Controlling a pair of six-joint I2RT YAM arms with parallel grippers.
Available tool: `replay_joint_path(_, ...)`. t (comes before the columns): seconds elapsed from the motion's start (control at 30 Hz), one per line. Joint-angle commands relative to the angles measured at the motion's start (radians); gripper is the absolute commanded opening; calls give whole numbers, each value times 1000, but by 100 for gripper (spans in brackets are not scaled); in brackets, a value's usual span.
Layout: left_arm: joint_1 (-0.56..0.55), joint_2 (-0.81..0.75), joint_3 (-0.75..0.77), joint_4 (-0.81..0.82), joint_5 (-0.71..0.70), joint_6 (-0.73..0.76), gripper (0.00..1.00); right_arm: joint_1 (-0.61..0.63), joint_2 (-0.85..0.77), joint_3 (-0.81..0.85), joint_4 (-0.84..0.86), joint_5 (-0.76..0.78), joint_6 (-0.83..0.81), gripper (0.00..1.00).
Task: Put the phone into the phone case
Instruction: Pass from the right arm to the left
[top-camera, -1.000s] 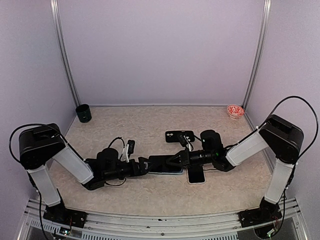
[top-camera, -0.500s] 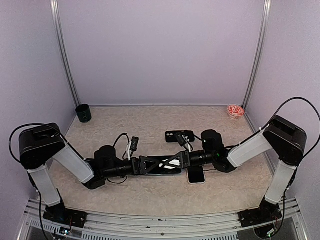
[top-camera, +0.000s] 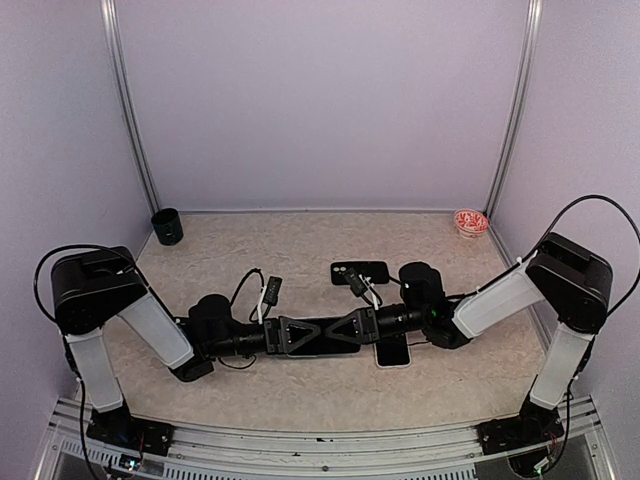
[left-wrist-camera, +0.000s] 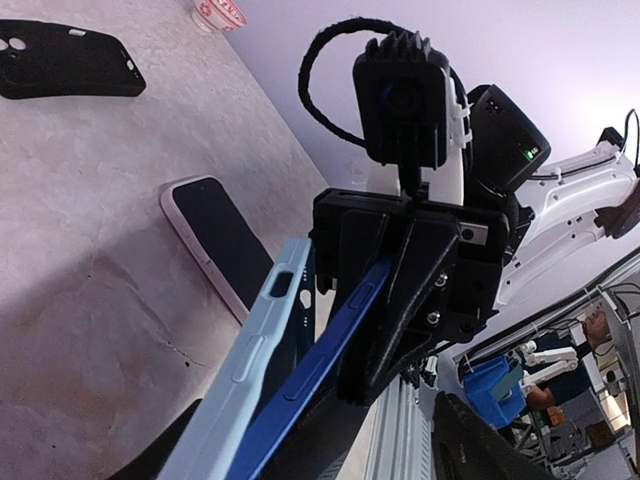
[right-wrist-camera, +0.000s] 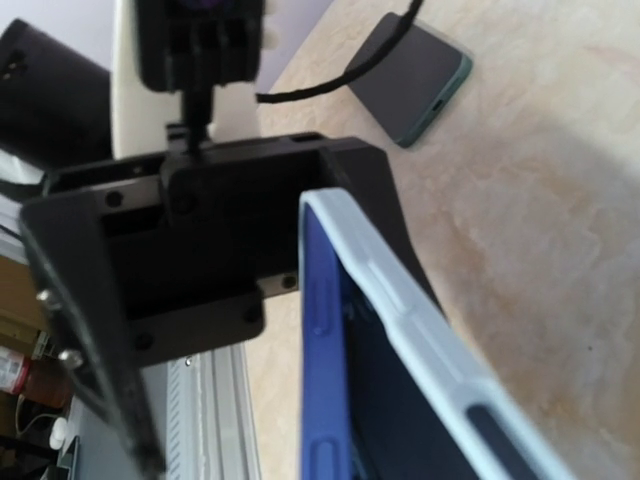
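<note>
Meeting over the middle of the table, we clench our right gripper on the blue phone, with the pale case alongside. Our left gripper does not grip it yet.

My left gripper and right gripper face each other at mid-counter, with the phone alongside the phone case between them. A second phone lies just in front of my right gripper and a spare case lies behind it. A cup stands in the far left corner and a bowl in the far right.
</note>
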Motion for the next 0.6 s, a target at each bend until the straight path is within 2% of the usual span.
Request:
replay_joint_path(0.0,-12,10,12,92,45,0,63,9,-28,4,52,1,-19,0)
replay_joint_path(0.1,-15,10,13,95,48,0,52,10,-32,2,51,5,-21,0)
replay_joint_path(0.23,-20,12,17,98,48,1,43,10,-35,2,49,9,-27,0)
replay_joint_path(0.57,-25,6,20,100,52,4,28,9,-38,-4,51,12,-25,0)
